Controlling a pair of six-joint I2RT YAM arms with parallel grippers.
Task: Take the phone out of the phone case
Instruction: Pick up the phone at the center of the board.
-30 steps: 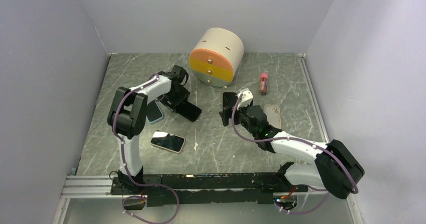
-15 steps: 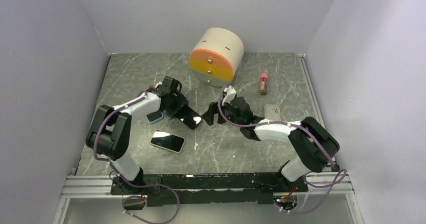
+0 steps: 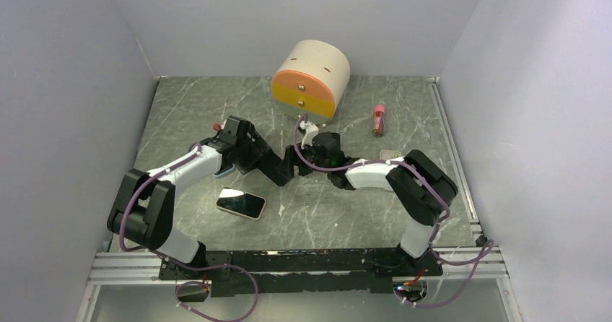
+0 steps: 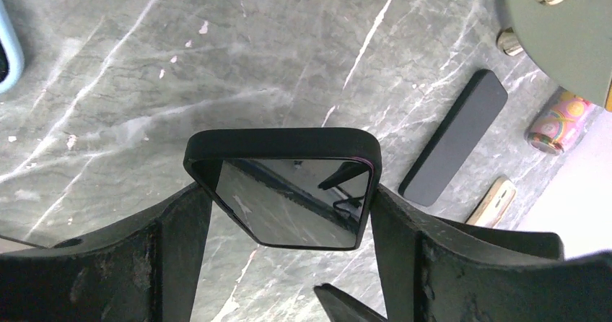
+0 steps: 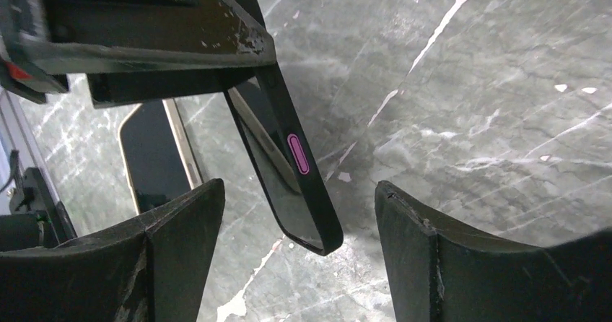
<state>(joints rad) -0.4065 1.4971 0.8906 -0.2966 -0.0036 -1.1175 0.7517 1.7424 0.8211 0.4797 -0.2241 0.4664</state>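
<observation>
The left end effector [image 4: 289, 193] is clamped on the phone case [image 4: 281, 140], and the right end effector [image 5: 299, 188], fingers apart around its 3 o'clock end, probably must next close and peel the case off the phone [image 4: 299, 210].

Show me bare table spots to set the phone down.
Bare: the far-left corner between the left wall and the drawer box; the near strip between the loose phone and the right arm's base. Crowded: the centre, where the left gripper holds the cased phone within the open right gripper, blue case beside.

Bright, even light; soft shadows
</observation>
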